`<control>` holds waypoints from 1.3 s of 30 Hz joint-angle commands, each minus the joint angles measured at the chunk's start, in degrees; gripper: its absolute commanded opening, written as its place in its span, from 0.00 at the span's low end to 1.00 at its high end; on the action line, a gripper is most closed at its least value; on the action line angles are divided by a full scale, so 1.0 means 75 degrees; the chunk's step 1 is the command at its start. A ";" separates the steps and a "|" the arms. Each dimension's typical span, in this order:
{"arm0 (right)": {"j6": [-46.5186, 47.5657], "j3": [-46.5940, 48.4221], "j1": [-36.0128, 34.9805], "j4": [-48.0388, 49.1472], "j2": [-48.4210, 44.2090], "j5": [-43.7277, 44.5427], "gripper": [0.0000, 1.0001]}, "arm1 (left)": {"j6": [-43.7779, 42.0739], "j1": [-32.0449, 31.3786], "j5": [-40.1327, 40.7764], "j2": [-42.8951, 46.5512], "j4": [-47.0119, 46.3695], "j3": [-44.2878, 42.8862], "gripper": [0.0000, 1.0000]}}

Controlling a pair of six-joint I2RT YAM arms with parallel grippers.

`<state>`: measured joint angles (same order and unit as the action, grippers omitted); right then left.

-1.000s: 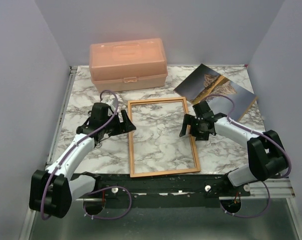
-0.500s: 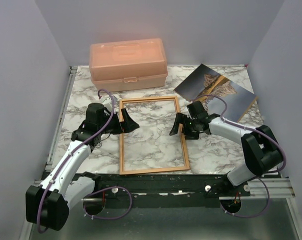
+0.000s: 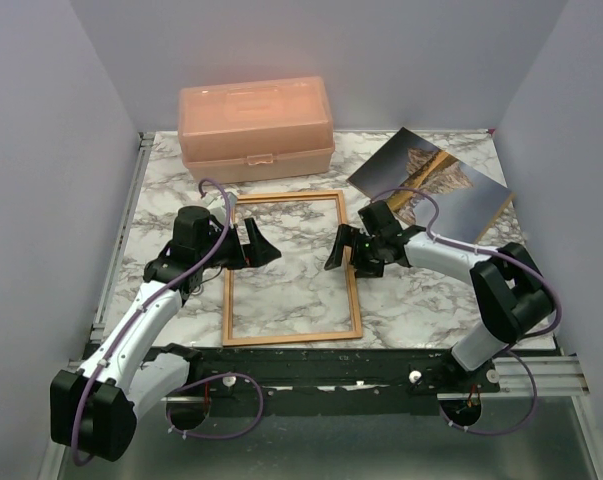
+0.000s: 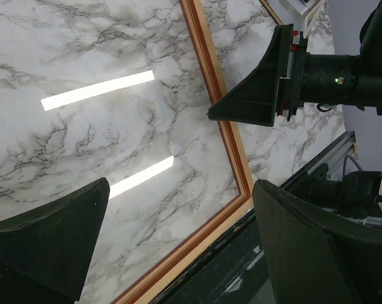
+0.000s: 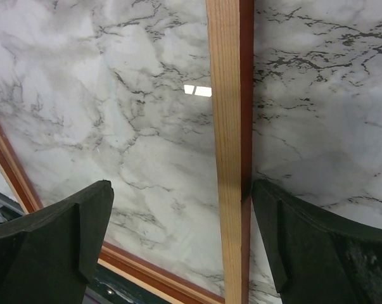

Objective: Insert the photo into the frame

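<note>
Where left tool point(image 3: 263, 243) overhangs, frame point(image 3: 291, 338) rail hidden.

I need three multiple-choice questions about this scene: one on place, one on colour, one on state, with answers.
1. Where is the photo relative to the frame?
A. Inside it. B. Outside it, far right. C. Under it.
2. What colour is the box?
A. Green. B. Black. C. Peach.
3. How are the left gripper and the right gripper?
A. Both open. B. Both shut. C. One shut on the frame.
Answers: B, it lies beyond the right gripper; C, seen from above; A, both wrist views show jaws wide apart.
</note>
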<state>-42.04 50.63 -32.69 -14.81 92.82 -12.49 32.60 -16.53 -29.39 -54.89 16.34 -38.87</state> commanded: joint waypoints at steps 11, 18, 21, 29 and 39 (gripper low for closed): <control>0.0245 -0.0276 0.0728 -0.0359 -0.0971 -0.0142 1.00 | 0.0235 -0.1005 0.0068 -0.0482 -0.0441 -0.0303 0.99; 0.0378 -0.0822 0.1890 -0.0077 -0.1516 -0.1150 1.00 | 0.0446 -0.2206 0.0678 -0.1304 -0.0592 -0.0922 0.99; 0.0389 -0.0981 0.2373 -0.0065 -0.1750 -0.1507 1.00 | 0.0362 -0.2728 0.1219 -0.1549 -0.0389 -0.1332 0.98; 0.0857 -0.1082 0.3817 -0.0654 -0.2356 -0.1779 1.00 | -0.0077 -0.3910 0.3204 -0.1962 0.0732 -0.2399 0.99; 0.1387 -0.0112 0.5299 -0.2139 -0.2578 0.0505 1.00 | -0.0221 -0.4170 0.3824 -0.1738 0.0849 -0.2390 0.99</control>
<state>-33.89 45.10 4.86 -24.62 74.24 -19.53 32.32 -47.44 -4.75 -69.32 21.41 -56.51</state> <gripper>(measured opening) 0.998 0.984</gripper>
